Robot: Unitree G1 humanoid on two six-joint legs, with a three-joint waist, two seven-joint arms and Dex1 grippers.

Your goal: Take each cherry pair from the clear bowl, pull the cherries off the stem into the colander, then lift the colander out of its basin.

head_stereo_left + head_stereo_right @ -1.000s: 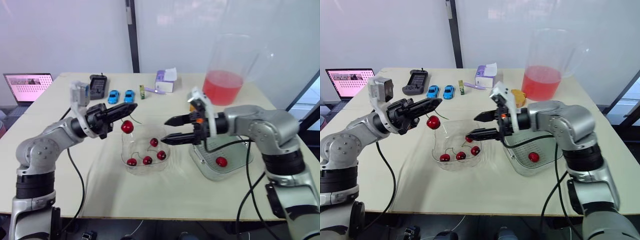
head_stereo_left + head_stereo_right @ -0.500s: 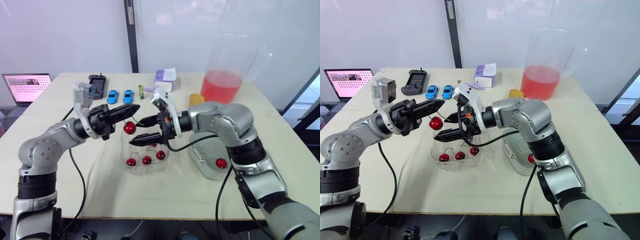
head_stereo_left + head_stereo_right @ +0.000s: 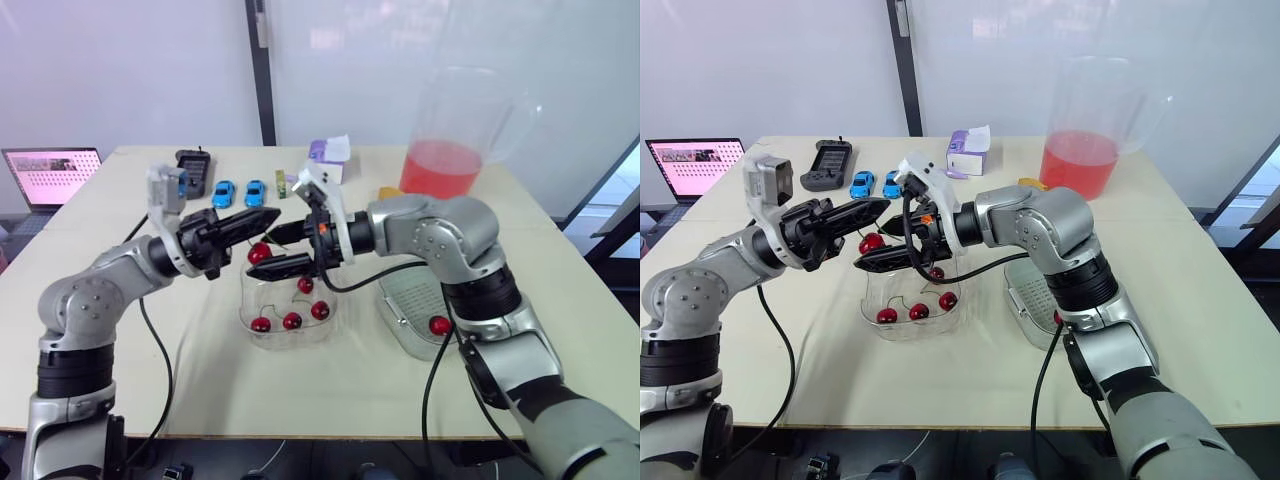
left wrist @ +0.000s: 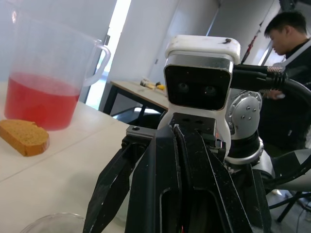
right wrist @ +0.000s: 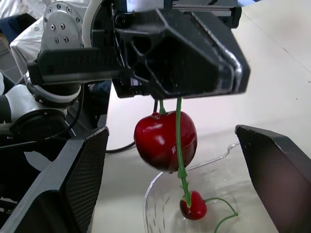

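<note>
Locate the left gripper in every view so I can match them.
Left eye view: left gripper left of centre.
Right eye view: left gripper left of centre.
Left wrist view: left gripper shut, up close.
Right wrist view: left gripper pinching a cherry by its stem.
Shared landmark: open right gripper facing it.

Pale tabletop (image 3: 300,395) — plenty on it. Mid-table sits the clear bowl (image 3: 290,343), and just to its right the basin (image 3: 400,338). Far right corner: a big pitcher (image 3: 470,105) of red liquid, an orange-brown slab (image 3: 392,192) near its foot — bread or sponge, hard to say. Along the back, a dark handheld device (image 3: 194,168), a blue toy car (image 3: 224,192), a second blue car (image 3: 256,191), a small green item (image 3: 283,183), then a purple-and-white box (image 3: 328,160).
</note>
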